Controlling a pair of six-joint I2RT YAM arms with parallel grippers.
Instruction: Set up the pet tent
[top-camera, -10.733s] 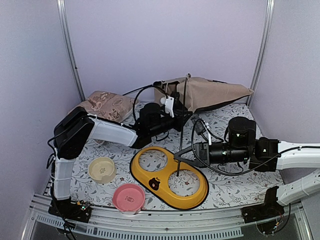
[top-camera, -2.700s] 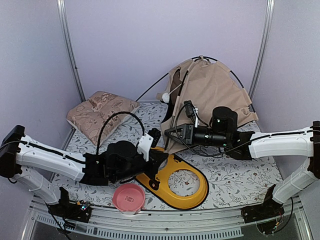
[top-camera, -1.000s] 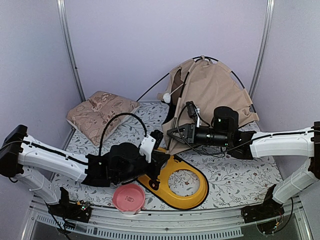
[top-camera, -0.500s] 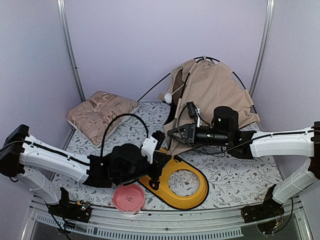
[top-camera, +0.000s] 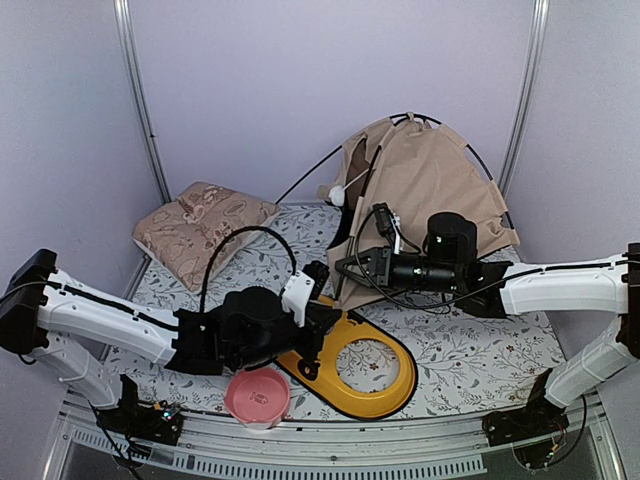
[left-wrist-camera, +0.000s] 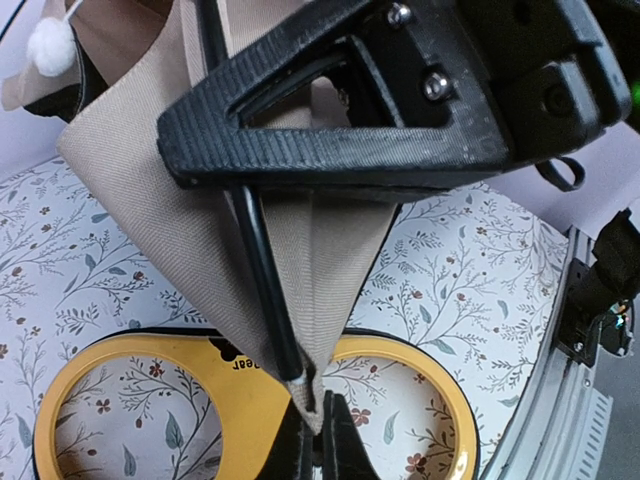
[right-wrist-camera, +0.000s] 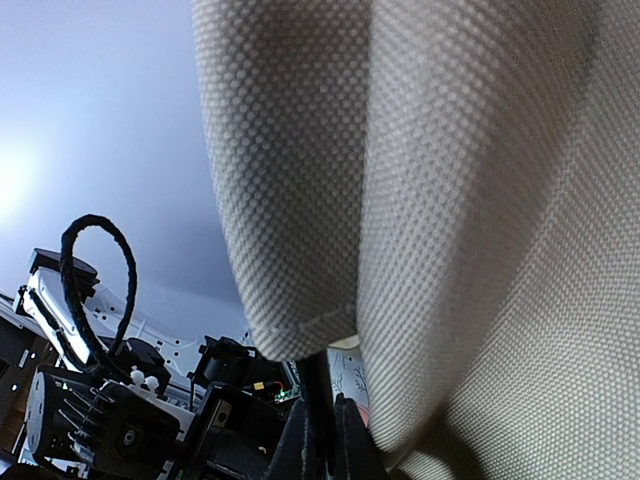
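While I watch from overhead, the pink bowl (top-camera: 257, 393) sits just in front of the yellow stand (top-camera: 370, 398), at the near edge of the surface (top-camera: 470, 360). At the stand's left rear edge, my left tool (left-wrist-camera: 318, 440) is pinched shut on the lower corner of the pet tent (top-camera: 430, 190), where a black pole (left-wrist-camera: 262, 280) ends. Just beyond the stand, my right tool (top-camera: 342, 268) is clamped on the same fabric edge and pole, higher up. Behind the stand the tent stands arched by the back wall, its white pom-pom (top-camera: 337, 196) hanging at the doorway. Far back and left of the stand lies the floral pillow (top-camera: 200, 225).
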